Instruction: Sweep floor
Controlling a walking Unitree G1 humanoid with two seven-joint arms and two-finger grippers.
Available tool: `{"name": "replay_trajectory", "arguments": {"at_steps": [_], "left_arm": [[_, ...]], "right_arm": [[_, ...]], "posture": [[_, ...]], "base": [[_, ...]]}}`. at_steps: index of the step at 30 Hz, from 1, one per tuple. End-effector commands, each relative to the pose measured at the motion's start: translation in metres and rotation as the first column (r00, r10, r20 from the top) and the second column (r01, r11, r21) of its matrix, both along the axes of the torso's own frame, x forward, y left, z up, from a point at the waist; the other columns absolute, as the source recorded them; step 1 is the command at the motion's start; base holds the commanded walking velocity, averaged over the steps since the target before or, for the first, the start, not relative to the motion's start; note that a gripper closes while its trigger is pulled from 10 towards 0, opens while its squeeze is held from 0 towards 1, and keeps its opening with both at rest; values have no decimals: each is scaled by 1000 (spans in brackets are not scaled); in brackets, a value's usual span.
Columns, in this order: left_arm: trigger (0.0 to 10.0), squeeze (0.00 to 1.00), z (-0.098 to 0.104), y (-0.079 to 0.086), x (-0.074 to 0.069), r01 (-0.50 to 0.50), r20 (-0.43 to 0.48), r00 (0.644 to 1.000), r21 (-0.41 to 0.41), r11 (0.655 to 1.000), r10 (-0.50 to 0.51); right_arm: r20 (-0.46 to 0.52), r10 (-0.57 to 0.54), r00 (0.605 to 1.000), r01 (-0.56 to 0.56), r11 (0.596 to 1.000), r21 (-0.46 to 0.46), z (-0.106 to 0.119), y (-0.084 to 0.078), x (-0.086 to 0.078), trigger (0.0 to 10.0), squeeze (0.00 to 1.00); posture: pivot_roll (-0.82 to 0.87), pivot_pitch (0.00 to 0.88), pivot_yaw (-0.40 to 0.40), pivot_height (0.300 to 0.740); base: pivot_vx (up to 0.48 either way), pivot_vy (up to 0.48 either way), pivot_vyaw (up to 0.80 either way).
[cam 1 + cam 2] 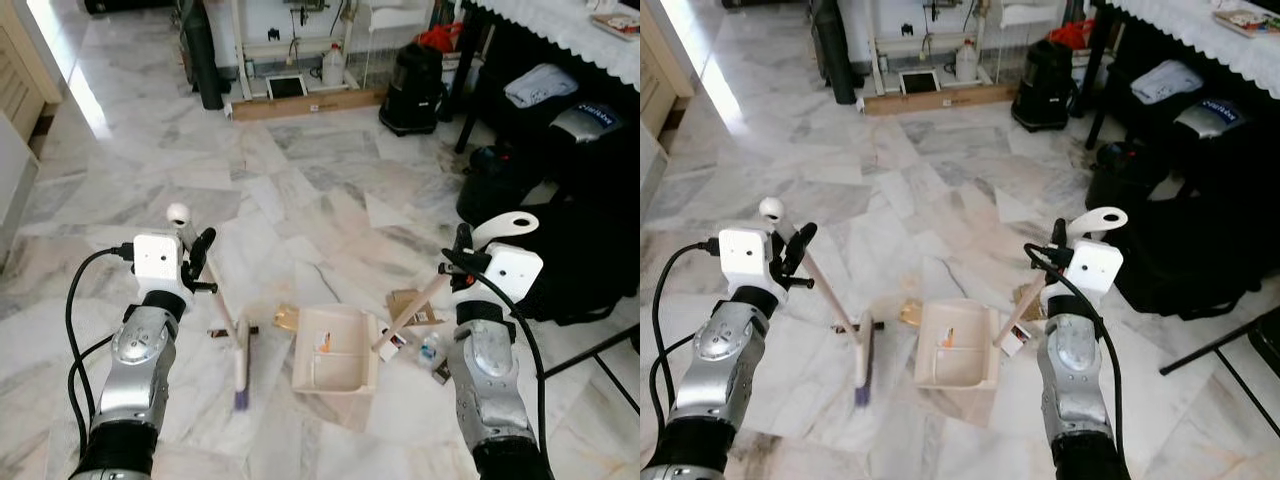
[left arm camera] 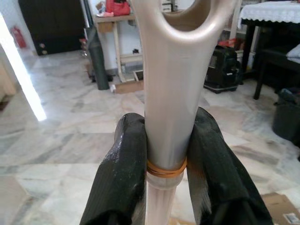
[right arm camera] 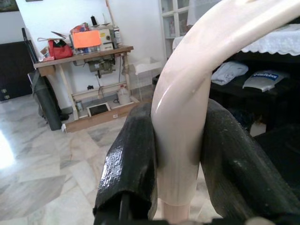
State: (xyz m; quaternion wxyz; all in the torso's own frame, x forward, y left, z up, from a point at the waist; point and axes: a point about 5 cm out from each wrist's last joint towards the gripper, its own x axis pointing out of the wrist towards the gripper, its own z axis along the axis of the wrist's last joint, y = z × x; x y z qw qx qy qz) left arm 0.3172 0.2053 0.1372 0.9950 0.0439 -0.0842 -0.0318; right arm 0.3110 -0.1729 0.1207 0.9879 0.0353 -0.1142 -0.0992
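Left eye view: the sweep looks partly done. The dustpan (image 1: 335, 362) sits low in the middle of the frame on the marble floor (image 1: 300, 190), and a few small scraps already lie inside it. More is left, by my reading: a flattened piece of cardboard (image 1: 408, 305), a small bottle (image 1: 430, 348) and some wrappers lie just right of the pan, and a yellowish scrap (image 1: 286, 318) sits at its upper left corner.

The left gripper (image 1: 199, 262), at the left of the frame, has its fingers (image 2: 123, 173) clamped on the broom (image 1: 240, 360), whose head rests on the floor just left of the pan. The right gripper (image 1: 458, 262), at the right, has its fingers (image 3: 129, 168) clamped on the dustpan handle (image 1: 415, 310), which slants down to the pan.

The pan is a cream plastic tray, square and shallow. Both handles are smooth, glossy plastic, the broom's with a hanging loop at its top (a rubber band circles it at the grip). The floor is polished, grey-veined stone.
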Motion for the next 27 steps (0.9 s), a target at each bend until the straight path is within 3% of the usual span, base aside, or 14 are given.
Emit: {"name": "replay_trajectory", "arguments": {"at_steps": [1,8,10,14,17,25,27], "left_arm": [[10000,0,10,1,1,2,62,998,35,999,-5],[10000,0,12,14,-6,-54,93,995,60,997,48],[10000,0,6,24,-17,-98,85,992,47,994,94],[10000,0,-6,30,-34,-129,60,990,51,990,126],[10000,0,-11,25,-45,-127,49,991,59,990,124],[10000,0,-12,14,-46,-102,48,994,53,993,100],[10000,0,-13,5,-41,-58,39,998,53,997,56]], "right_arm": [[39,-7,999,8,1000,-11,6,1,1,10000,0],[16,-13,1000,13,1000,-25,-4,10,-10,10000,0],[21,-7,1000,8,997,-74,-6,16,-20,10000,0],[1,11,1000,-11,988,-154,-14,20,-34,10000,0],[14,11,1000,-9,988,-157,-8,13,-43,10000,0],[32,-30,999,34,987,-158,0,-6,-35,10000,0],[35,-82,996,86,988,-126,1,-23,-33,10000,0]], "posture": [[45,0,24,740],[111,0,2,740],[128,0,-12,740],[125,4,-34,740],[135,18,-64,740],[115,0,-40,740],[105,0,-18,740]], "base": [[0,0,0],[0,0,0],[0,0,0],[0,0,0],[0,0,0],[0,0,0],[0,0,0]]}}
